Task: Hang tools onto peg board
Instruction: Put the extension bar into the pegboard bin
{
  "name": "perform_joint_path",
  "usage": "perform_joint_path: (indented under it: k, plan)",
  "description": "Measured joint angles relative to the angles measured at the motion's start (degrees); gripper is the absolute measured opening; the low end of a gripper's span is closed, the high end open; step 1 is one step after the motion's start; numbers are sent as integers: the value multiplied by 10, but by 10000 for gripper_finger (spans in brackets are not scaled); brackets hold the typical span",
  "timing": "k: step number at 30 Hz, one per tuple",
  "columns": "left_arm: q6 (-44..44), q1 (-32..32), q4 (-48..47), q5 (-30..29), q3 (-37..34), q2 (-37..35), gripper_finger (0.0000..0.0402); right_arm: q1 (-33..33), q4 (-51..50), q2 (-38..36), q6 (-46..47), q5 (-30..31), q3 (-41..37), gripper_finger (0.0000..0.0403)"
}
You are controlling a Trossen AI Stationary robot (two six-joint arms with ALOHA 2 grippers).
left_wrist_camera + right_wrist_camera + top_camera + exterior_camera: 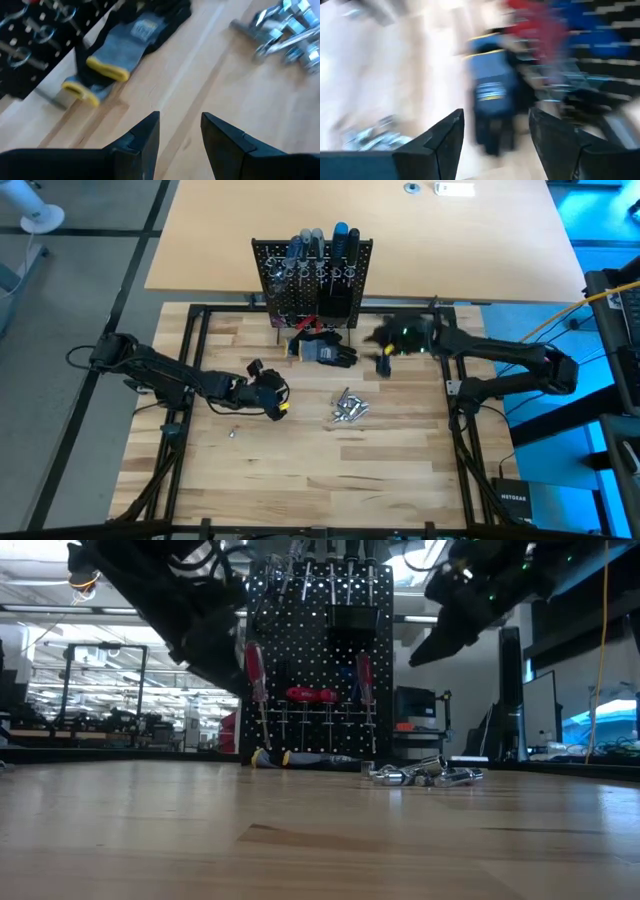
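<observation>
The black peg board (312, 280) stands upright at the table's far middle, with several screwdrivers (318, 246) in its ring holders; red-handled ones hang on its front (310, 695). A pile of shiny silver metal pieces (348, 408) lies on the table, also in the left wrist view (285, 32). My left gripper (180, 125) is open and empty above the table, left of the pile (275, 392). My right gripper (495, 130) (385, 350) is open and empty, raised right of the peg board.
A grey-black glove bundle with yellow cuffs (322, 348) lies at the peg board's foot, also in the left wrist view (120, 50). A small silver piece (232, 432) lies alone on the near left. A black frame (190, 370) borders the wooden table.
</observation>
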Motion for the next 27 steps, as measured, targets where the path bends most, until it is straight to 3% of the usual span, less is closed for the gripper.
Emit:
perform_joint_path:
  k: [4,10,13,17,27]
  plan:
    - [19,0,52,0,0,12,134,95,2,24,0,27,0,220]
    - [13,-24,71,-2,0,54,134,173,8,91,-5,76,0,220]
    - [-15,-29,98,-39,0,78,134,192,38,129,-11,76,0,220]
    - [14,-28,130,-46,0,96,134,206,68,190,-53,76,9,220]
    - [29,-33,131,-45,0,97,134,207,-86,319,-99,94,139,220]
